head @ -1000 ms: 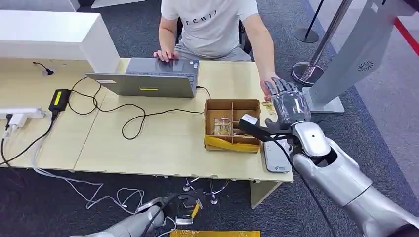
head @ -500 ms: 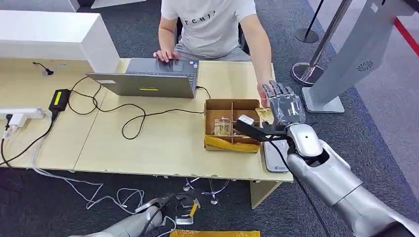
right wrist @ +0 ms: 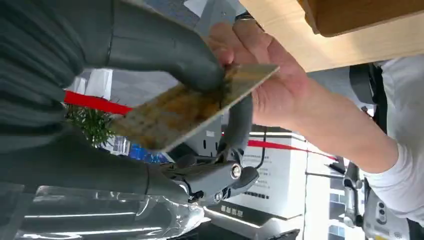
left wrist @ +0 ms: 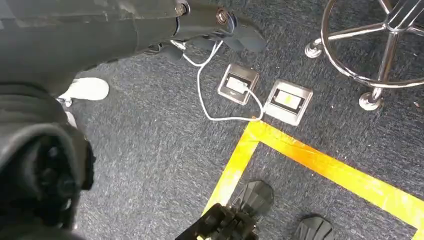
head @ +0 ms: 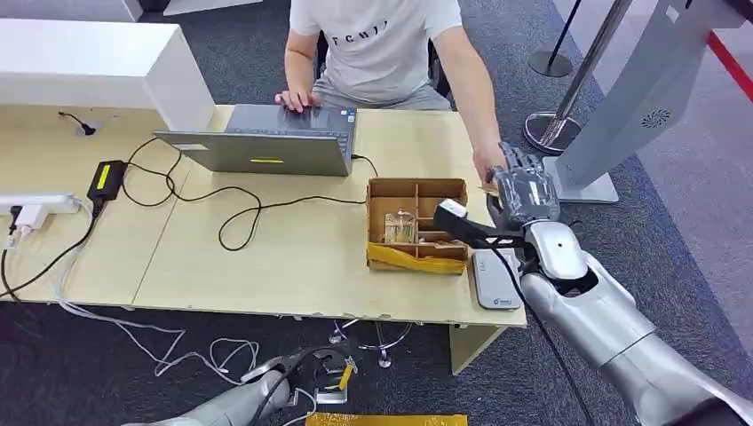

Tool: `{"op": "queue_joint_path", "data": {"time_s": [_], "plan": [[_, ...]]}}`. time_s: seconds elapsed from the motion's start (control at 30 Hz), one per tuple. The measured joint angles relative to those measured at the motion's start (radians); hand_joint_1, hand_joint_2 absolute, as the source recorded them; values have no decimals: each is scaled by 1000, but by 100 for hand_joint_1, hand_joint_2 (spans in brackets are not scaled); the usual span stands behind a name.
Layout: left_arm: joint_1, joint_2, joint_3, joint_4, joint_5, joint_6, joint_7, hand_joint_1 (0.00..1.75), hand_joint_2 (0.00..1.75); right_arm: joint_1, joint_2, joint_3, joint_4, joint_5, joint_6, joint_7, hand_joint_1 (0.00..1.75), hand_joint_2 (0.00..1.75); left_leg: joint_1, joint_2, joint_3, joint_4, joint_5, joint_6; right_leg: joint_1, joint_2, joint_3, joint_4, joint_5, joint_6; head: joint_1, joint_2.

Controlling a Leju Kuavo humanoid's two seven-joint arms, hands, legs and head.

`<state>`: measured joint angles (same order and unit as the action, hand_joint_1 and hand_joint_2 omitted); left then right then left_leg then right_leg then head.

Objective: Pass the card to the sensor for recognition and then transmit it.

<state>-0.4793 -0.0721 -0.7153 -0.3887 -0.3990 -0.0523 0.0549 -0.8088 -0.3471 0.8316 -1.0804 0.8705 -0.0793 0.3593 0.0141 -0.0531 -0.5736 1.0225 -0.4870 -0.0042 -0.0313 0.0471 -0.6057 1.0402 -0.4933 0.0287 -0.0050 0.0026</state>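
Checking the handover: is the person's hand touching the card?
Touching. In the right wrist view the person's hand has fingers on the far end of the card, which the right hand pinches.

Shiny silver right arm (head: pixel 613 328), smooth round shells, dark gap at joints. Black cable along it. Right hand (head: pixel 524 191) see-through plastic back, dark grey fingers (right wrist: pixel 235 125), thick grey thumb (right wrist: pixel 165 47), small screw heads near knuckles. Black camera bar with white tip at wrist. Silver left arm (head: pixel 226 404) low down, black cable too. Left hand (left wrist: pixel 42 175) dark, blurry.
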Motion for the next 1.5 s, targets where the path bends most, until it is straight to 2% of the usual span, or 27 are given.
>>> {"op": "queue_joint_path", "data": {"time_s": [0.1, 0.3, 0.4, 0.97, 1.3, 1.5], "plan": [[0, 0, 1, 2, 23, 1, -9, 0, 0, 2, -1, -4, 5, 2, 1, 9, 175, 175, 0, 0, 0, 0, 0, 0, 0, 0, 0, 0, 0, 0, 0, 0], [1, -2, 3, 6, 112, -22, -89, 0, 0, 8, -12, -16, 15, -14, 3, 3, 175, 175, 0, 1, 0, 0, 0, 0, 0, 0, 0, 0, 0, 0, 0, 0], [1, -3, 6, 10, 139, -27, -106, 0, 0, 9, -15, -16, 18, -16, 4, -4, 175, 175, 0, 1, 0, 0, 0, 0, 0, 0, 0, 0, 0, 0, 0, 0], [6, -3, 6, 27, 221, -42, -97, 0, 0, 28, -48, -5, 42, -108, -18, 10, 175, 175, 0, 1, 1, 0, 0, 0, 0, 1, 0, 0, 0, 0, 0, 0], [18, 1, 7, 27, 264, -41, -137, 0, 0, 93, -81, 3, 60, -127, -24, 27, 175, 175, 0, 2, 1, 0, 0, 0, 0, 0, 0, 0, 0, 0, 0, 0], [21, 5, 8, 27, 290, -37, -138, 0, 0, 116, -90, 5, 77, -153, -35, 36, 175, 175, 0, 2, 1, 0, 0, 0, 0, 0, 0, 0, 0, 0, 0, 0]]}}
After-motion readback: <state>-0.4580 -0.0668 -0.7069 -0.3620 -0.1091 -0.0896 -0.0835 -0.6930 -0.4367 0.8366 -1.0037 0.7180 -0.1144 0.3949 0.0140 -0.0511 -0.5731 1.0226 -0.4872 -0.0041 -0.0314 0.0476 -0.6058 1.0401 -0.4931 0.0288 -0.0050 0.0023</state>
